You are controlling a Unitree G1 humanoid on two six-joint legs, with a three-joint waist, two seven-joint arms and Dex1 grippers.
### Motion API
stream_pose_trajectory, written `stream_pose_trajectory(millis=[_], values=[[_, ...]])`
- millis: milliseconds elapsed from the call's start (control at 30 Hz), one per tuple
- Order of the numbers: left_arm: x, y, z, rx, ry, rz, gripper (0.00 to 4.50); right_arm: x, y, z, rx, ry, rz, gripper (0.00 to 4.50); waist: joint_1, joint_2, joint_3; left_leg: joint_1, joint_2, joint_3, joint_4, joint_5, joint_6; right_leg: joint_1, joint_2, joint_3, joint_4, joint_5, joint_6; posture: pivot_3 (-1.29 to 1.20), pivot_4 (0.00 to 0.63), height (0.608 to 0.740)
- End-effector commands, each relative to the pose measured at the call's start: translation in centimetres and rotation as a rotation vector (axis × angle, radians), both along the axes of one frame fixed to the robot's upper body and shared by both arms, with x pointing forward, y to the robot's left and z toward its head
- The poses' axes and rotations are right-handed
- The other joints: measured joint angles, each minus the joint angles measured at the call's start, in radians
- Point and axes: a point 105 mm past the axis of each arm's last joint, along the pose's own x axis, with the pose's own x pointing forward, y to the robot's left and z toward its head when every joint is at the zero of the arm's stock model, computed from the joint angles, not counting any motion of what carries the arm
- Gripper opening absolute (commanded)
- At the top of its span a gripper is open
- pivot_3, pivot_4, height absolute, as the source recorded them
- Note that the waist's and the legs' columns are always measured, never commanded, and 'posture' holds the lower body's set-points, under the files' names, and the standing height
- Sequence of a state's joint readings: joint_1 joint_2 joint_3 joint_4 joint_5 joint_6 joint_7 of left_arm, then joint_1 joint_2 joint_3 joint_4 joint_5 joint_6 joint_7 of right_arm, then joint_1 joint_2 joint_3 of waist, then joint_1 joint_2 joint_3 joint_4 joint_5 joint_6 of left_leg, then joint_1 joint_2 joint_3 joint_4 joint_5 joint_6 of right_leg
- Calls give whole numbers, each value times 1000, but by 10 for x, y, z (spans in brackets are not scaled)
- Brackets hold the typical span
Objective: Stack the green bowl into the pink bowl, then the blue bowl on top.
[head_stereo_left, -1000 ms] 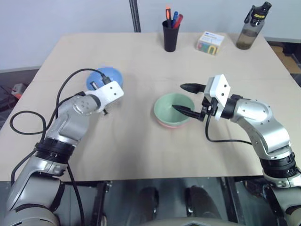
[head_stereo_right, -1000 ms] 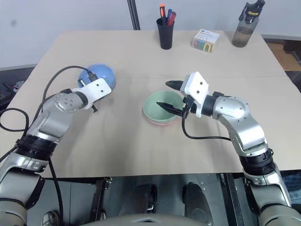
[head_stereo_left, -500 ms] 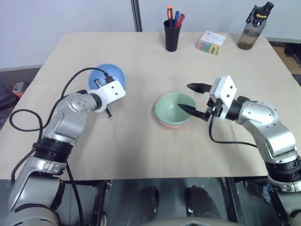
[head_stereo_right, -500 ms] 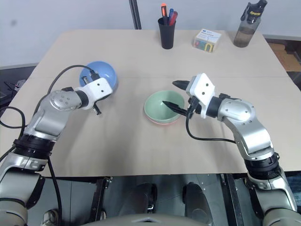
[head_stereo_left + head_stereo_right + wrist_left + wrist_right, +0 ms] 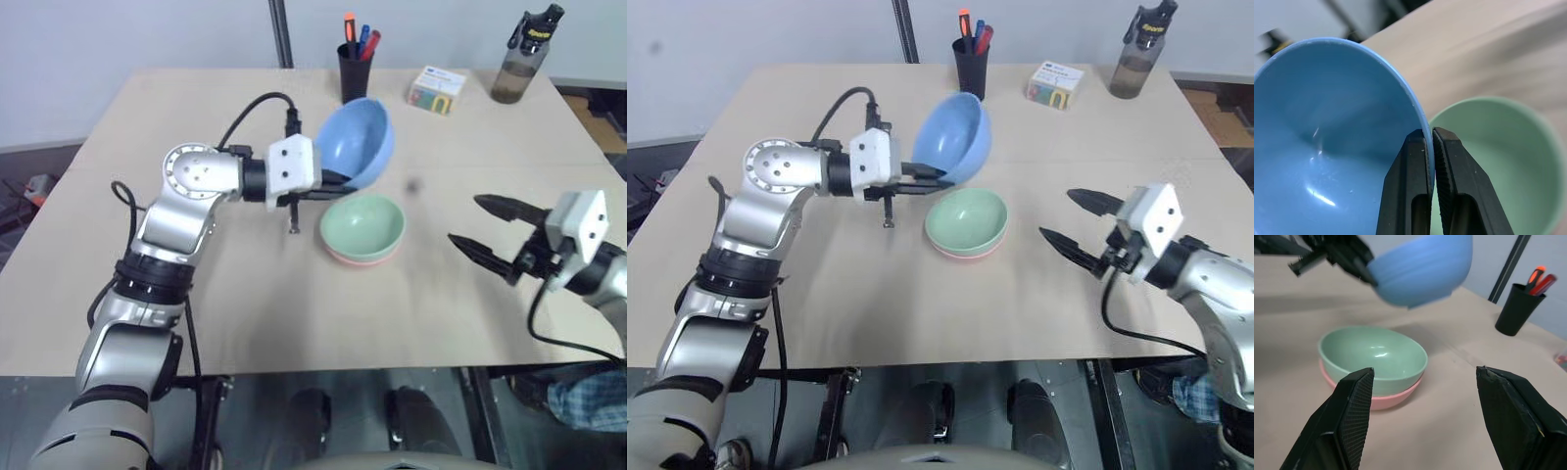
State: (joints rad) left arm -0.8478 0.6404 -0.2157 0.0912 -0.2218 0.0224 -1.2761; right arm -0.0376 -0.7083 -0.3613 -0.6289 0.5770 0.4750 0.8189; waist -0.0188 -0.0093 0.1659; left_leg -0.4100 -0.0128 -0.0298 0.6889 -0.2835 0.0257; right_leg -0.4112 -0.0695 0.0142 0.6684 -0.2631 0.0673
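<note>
Blue bowl (image 5: 355, 143) airborne, tilted, rim pinched by left gripper (image 5: 338, 183), just above green bowl (image 5: 362, 224) at its 11 o'clock. Green bowl nested in pink bowl (image 5: 358, 259), table (image 5: 245, 294) centre. Left arm reaches across, level. Right gripper (image 5: 492, 231) at 3 o'clock, apart, fingers spread, empty.

The mint-green bowl (image 5: 362, 223) sat upright, nested inside the salmon-pink bowl (image 5: 355, 258) on the tabletop (image 5: 294, 313), while the light blue bowl (image 5: 355, 143) hung tilted in the air just above and behind them, pinched at its rim.
</note>
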Motion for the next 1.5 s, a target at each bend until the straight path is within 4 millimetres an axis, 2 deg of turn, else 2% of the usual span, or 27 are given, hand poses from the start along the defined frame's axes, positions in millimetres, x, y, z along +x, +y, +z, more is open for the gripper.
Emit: stream_pose_trajectory(millis=[33,200,400,467,567,800,900,967,1033,1067,1233,1300,1333,1433,1467,1500], values=[[-7,-4,1,53,-23,-104,290,-19,-2,15,-1,-46,33,3492,2,0,0,0,0,0,0,0,0,0,0,0,0,0,0,0,150,740],[-4,0,-8,146,1,-144,290,-32,-22,12,-73,-40,47,3492,7,0,0,2,-1,0,2,-1,3,2,0,0,1,0,0,0,150,740],[-1,2,-10,182,-20,-148,290,-26,-39,17,-87,-46,39,3492,6,0,0,3,0,0,2,-1,3,3,0,0,1,0,0,0,150,740],[-2,4,-10,187,-22,-148,290,-18,-40,18,-82,-52,21,3492,4,0,0,3,0,0,2,-1,3,3,0,0,1,0,0,0,150,740],[-4,6,-9,183,-16,-143,167,-15,-36,14,-90,-31,48,4424,5,0,0,3,0,1,2,-1,2,3,0,1,2,0,0,0,150,740],[-12,9,-6,170,31,-147,167,-19,-27,8,-102,1,145,4424,7,0,0,3,0,0,3,-1,1,3,0,1,2,0,0,0,150,740],[-19,7,-4,143,98,-167,816,-17,-25,6,-107,11,165,4500,6,0,0,3,0,0,3,-1,2,3,0,1,2,0,0,0,150,740],[-21,7,-2,122,102,-167,1470,-16,-24,7,-108,7,170,4500,6,0,0,3,0,0,3,-1,1,3,0,1,2,0,0,0,150,740],[-12,7,15,-12,41,-77,2366,-11,-24,2,-118,25,172,4500,6,0,0,3,0,0,3,-1,1,3,0,1,2,0,0,0,150,740],[-11,11,19,-54,46,-39,2567,-8,-24,-1,-118,41,164,4500,4,0,0,4,0,0,3,-1,1,3,0,1,2,0,0,0,150,740],[-6,43,22,-251,39,223,2567,2,-17,-13,-115,82,156,4500,0,0,0,6,4,3,2,-1,1,3,0,4,3,0,0,0,150,740],[-14,57,11,-278,99,283,2567,7,-13,-15,-105,94,175,4500,0,0,0,7,5,4,1,-1,1,4,0,5,4,0,0,0,150,740],[-24,64,8,-320,150,267,2567,12,-12,-16,-108,93,169,4500,-1,0,0,8,5,4,1,-1,1,4,0,5,4,0,0,0,150,740],[-50,76,-3,-371,274,260,3345,23,-14,-18,-88,90,151,4500,4,-1,0,9,6,5,1,-1,2,4,0,6,4,0,0,0,150,740],[-53,77,-7,-375,279,294,3625,23,-17,-19,-90,96,151,4500,7,-1,0,9,6,5,1,-1,2,4,0,5,4,0,0,0,150,740],[-51,84,-10,-384,253,374,4095,24,-19,-20,-102,98,148,4500,12,-1,0,9,6,4,1,-1,2,4,0,5,4,0,0,0,150,740]])
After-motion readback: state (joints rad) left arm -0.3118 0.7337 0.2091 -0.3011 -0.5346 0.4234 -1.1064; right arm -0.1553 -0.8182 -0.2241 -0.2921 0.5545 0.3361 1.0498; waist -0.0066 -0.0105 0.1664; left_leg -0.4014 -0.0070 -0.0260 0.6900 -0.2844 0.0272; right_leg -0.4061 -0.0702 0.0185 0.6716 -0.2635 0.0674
